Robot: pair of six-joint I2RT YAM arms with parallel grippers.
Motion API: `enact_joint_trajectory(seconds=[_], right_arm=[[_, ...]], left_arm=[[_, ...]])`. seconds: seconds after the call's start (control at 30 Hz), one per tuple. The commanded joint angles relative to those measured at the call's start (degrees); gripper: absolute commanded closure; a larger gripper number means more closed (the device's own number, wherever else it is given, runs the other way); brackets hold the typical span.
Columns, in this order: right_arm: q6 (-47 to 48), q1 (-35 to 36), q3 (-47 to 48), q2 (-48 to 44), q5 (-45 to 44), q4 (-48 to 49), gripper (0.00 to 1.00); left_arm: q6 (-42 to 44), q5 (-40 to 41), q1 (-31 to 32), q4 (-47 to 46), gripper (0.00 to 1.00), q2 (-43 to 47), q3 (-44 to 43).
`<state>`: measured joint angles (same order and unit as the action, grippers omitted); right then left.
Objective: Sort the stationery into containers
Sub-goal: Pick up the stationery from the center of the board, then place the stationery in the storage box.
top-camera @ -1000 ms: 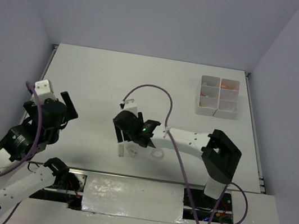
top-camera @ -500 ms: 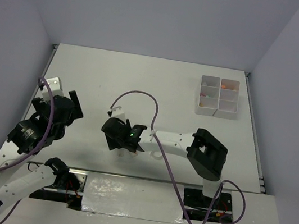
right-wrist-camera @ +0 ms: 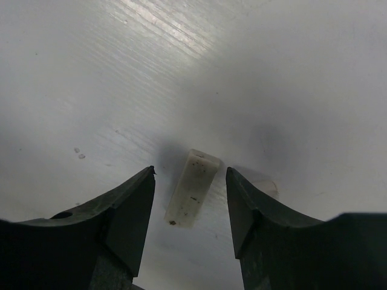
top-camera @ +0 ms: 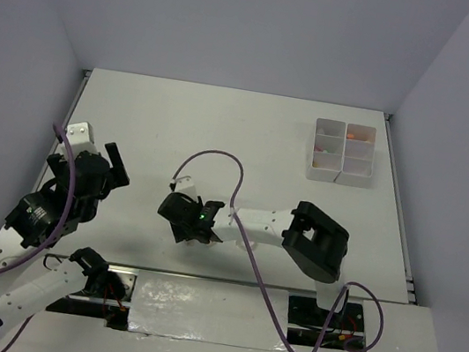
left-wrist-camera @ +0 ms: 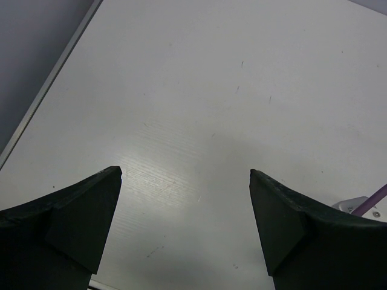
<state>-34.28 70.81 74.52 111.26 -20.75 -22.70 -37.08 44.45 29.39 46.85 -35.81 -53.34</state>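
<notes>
At the lower left of the overhead view we see the left gripper [top-camera: 107, 170] held over the left side of the white table [top-camera: 224, 130], near the table's left edge. Its own wrist camera shows the left gripper [left-wrist-camera: 185, 174] spread wide, with only bare tabletop between the two dark fingers; it has hold of nothing.

Toward the centre of the overhead view, low in the frame, the right arm reaches leftward across the near part of the table, with a purple cable [top-camera: 219, 158] arching above it. The right gripper [top-camera: 184, 223] points down at the surface there, and from above its black body hides what lies beneath.

The right wrist view makes this plain. The right gripper [right-wrist-camera: 190, 171] is parted about halfway, with one finger on each side of a small white eraser [right-wrist-camera: 192, 188] that lies flat on the table. We see a sliver of table on both sides of the block, so the fingers bracket it without pinching it. Just to the right of the right-hand finger a second small white piece [right-wrist-camera: 261, 185] peeks out. It is partly hidden and we cannot tell what it is.

At the upper right of the overhead view, well apart from both arms, the joined white trays [top-camera: 342, 157] sit near the table's right edge. A few orange and pink items lie in the upper compartments.
</notes>
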Motion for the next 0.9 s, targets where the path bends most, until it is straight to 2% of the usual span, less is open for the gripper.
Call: enact_joint_trajectory(seconds=[0.0, 0.17, 0.23, 0.27, 0.33, 0.37, 0.47, 0.57, 0.6, 0.63, 0.7, 0.73, 0.77, 0.87], right_arm=[[-1.3, 0.3, -1.2, 1.1, -0.3, 0.6, 0.43], [-1.4, 0.6, -1.7, 1.9, 1.2, 1.0, 0.45], [-1.1, 0.9, -1.7, 1.8, 1.6, 1.5, 0.62], [-0.8, 1.2, -1.8, 1.7, 2.2, 2.5, 0.77], [0.6, 1.2, -1.3, 1.3, 3.5, 3.9, 0.86], [1.1, 1.2, -0.9, 1.3, 4.7, 4.2, 1.00], [4.5, 0.9, -0.1, -1.2, 4.7, 6.3, 1.00], [9.4, -2.5, -1.6, -8.7, -0.2, 7.6, 1.00], [12.9, -4.2, -4.5, -13.9, -2.3, 8.9, 1.00], [14.1, -9.6, -6.0, -16.6, -2.0, 11.4, 1.00], [19.7, -16.0, -10.8, -24.1, 3.9, 14.9, 1.00], [21.6, -21.5, -12.1, -26.4, 5.0, 18.4, 1.00], [24.1, -24.1, -13.2, -28.2, 5.5, 19.8, 1.00], [32.4, -32.9, -13.9, -32.1, 1.6, 19.6, 1.00]], left_arm=[[1.7, -0.6, -0.2, -2.6, 0.01, 0.5, 0.1], [1.7, -0.8, -0.2, -2.7, 0.01, 0.7, 0.2], [1.9, -0.8, -0.2, -2.8, 0.01, 0.8, 0.2], [1.9, -0.9, -0.2, -2.9, 0.01, 0.9, 0.1], [2.1, -1.0, -0.3, -3.0, 0.01, 1.1, 0.2], [2.1, -1.0, -0.2, -3.0, 0.01, 1.2, 0.3], [2.3, -1.1, -0.2, -3.2, 0.01, 1.4, 0.3], [2.6, -1.4, -0.2, -3.5, 0.01, 1.8, 0.4], [2.8, -1.6, -0.2, -3.8, 0.01, 2.1, 0.4], [3.1, -1.7, -0.2, -4.0, 0.01, 2.3, 0.6], [3.4, -2.6, -0.2, -4.7, 0.01, 2.7, 0.8], [3.9, -3.0, -0.2, -4.9, 0.01, 2.9, 1.0], [3.9, -3.3, -0.2, -5.0, 0.01, 2.9, 1.0], [4.2, -3.8, -0.1, -5.3, 0.01, 3.0, 1.0]])
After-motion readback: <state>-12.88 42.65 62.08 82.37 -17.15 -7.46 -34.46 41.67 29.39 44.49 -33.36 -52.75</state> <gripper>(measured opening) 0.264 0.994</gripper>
